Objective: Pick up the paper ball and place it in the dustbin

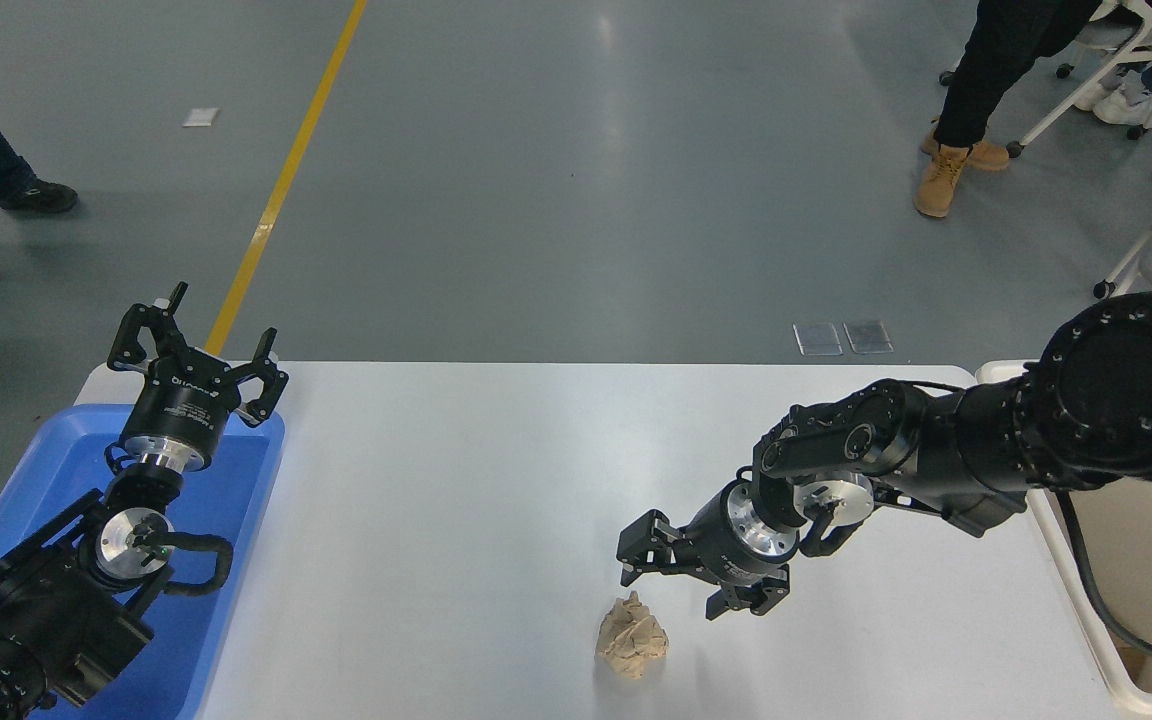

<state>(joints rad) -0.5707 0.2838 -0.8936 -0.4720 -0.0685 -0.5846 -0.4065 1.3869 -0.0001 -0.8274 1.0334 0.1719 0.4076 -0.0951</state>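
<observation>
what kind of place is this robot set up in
Probably a robotics lab or workshop floor: smooth grey concrete floor with a yellow lane line, a white work table, and people and wheeled chairs nearby.

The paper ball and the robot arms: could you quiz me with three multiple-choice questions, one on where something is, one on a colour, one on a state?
1. Where does the paper ball lie?
A. in the tray
B. on the white table, near its front edge
C. on the floor

2. What colour is the tray?
A. red
B. green
C. blue

3. The right tool is:
A. open, holding nothing
B. clamped on the ball
C. out of view

Answers: 1 B, the ball sits on bare tabletop. 2 C, the tray under the parked left tool is blue. 3 A, its jaws are spread just beside the ball.
</observation>
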